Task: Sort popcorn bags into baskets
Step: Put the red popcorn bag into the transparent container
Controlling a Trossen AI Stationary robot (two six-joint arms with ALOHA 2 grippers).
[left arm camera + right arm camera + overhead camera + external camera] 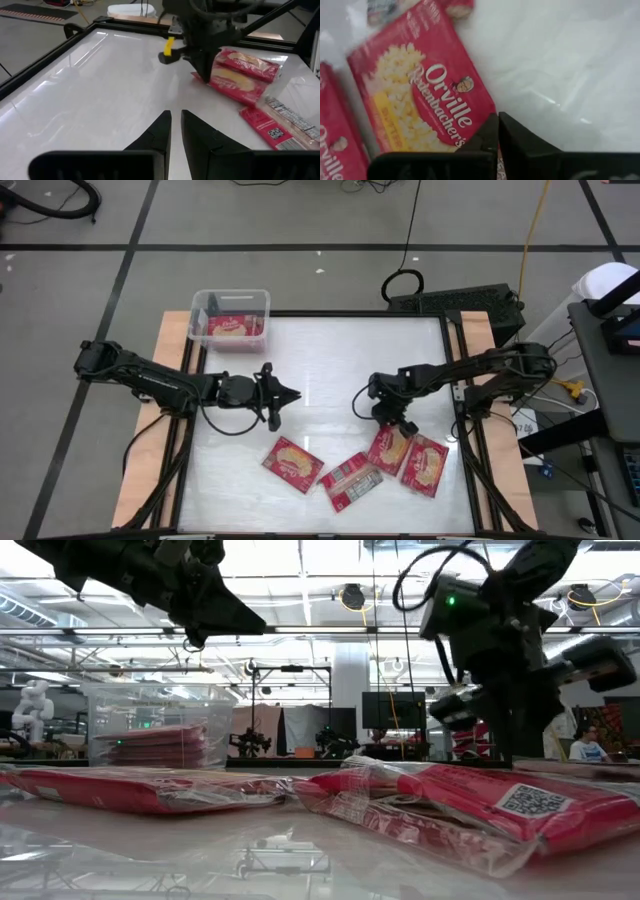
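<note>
Several red popcorn bags lie flat along the near edge of the white table: one [293, 463], one with its print side up [352, 480], and two side by side [390, 448] [425, 465]. The clear basket [230, 315] stands at the far left corner with a red bag [232, 328] inside. My right gripper [385, 423] [498, 122] is down at the far end of the popcorn bag [420, 85], shut on it. My left gripper [290, 395] [175, 120] hovers over the table's middle left, shut, with nothing between its fingers. My right gripper pinches the bag's far corner [487, 114] between its two fingers, right at the edge of the wrapper. The fingers slant down from above, from the table's far right. The bag lies flat on the table, popcorn picture up.
A black frame [455, 370] and wooden strips border the white table. The middle and far right of the table are bare white surface [340, 360]. The bag [425, 465] lies close beside the held one, and the print-side bag touches its near end.
</note>
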